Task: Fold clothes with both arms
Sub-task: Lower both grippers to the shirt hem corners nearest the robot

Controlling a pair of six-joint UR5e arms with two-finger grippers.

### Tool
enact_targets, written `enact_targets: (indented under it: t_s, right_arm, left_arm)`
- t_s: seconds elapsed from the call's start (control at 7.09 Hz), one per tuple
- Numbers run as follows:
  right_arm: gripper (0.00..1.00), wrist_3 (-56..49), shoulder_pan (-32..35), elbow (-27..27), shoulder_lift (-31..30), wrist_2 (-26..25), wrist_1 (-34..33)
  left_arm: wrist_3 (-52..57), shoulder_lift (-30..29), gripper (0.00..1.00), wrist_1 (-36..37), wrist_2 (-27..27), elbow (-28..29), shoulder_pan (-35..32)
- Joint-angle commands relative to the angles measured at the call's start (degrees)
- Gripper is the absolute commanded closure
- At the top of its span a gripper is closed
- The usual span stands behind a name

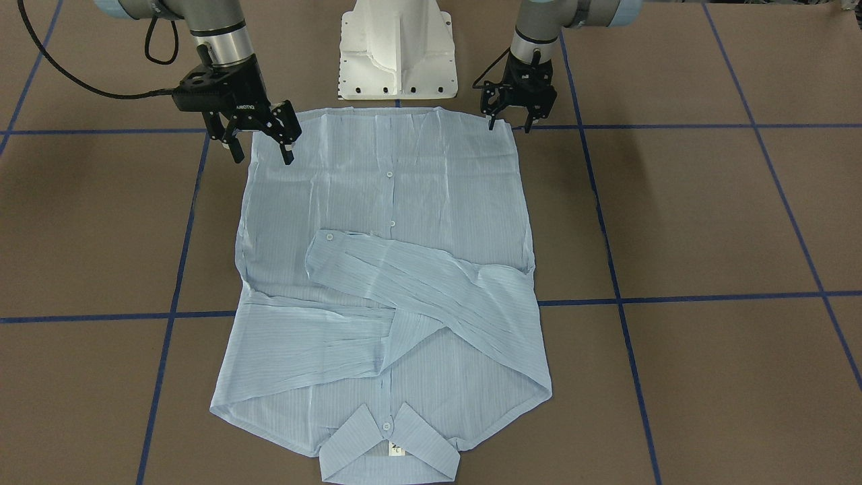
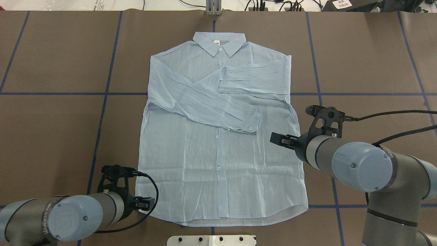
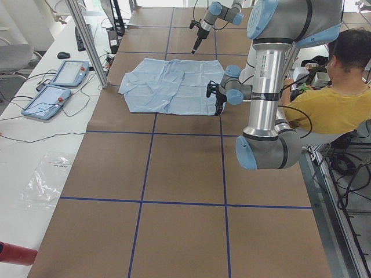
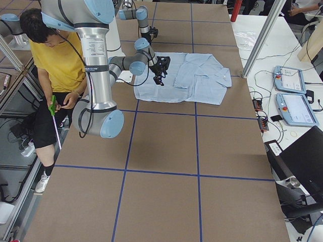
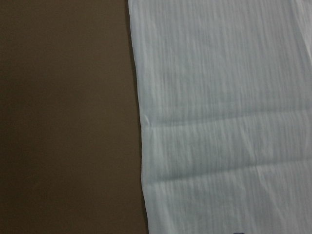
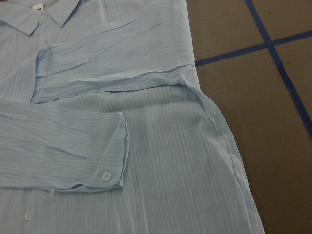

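Observation:
The light blue pinstriped shirt lies flat and buttoned on the brown table, collar on the far side from the robot, both sleeves folded across the chest. My left gripper is open and empty just above the hem corner on my left; it also shows in the overhead view. My right gripper is open and empty, above the shirt's side edge on my right. The left wrist view shows only the shirt's edge. The right wrist view shows the folded sleeves and a cuff.
The white pedestal base stands right behind the hem. Blue tape lines grid the table. An operator in yellow stands beside the robot. Teach pendants and a metal pole stand beyond the collar side.

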Motion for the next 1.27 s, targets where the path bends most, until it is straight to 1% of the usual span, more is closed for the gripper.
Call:
enact_targets:
  t_s: [0.0,0.14,0.28,0.42,0.56,0.7,0.85,1.13]
  right_arm:
    - [0.00,0.1,-0.2,-0.2,0.0,-0.1,0.0]
    - [0.00,0.1,-0.4,-0.3,0.0,-0.4,0.0]
    - [0.00,0.1,-0.4,-0.4,0.0,-0.4,0.0]
    - [0.00,0.1,-0.4,-0.4,0.0,-0.5,0.0]
    - [0.00,0.2,-0.4,-0.4,0.0,-0.5,0.0]
    - [0.00,0.2,-0.4,-0.4,0.0,-0.5,0.1]
    - [0.00,0.2,-0.4,-0.5,0.0,-0.5,0.1]
    - [0.00,0.2,-0.5,-0.7,-0.1,-0.4,0.1]
  left_arm:
    - [0.0,-1.0,0.19,-0.1,0.0,1.3,0.9]
    - [0.0,-1.7,0.28,0.0,0.0,2.2,1.2]
    - [0.1,-1.7,0.46,-0.1,-0.1,2.0,1.1]
    - [0.1,-1.7,0.66,0.0,-0.1,1.8,1.0]
    - [0.1,-1.6,0.82,-0.1,-0.1,1.6,0.7]
    - [0.2,-1.4,0.84,0.0,-0.1,1.3,0.3]
    - [0.2,-1.0,0.84,0.0,-0.1,1.2,0.2]
    - [0.2,-0.9,1.00,0.0,0.0,1.2,0.1]
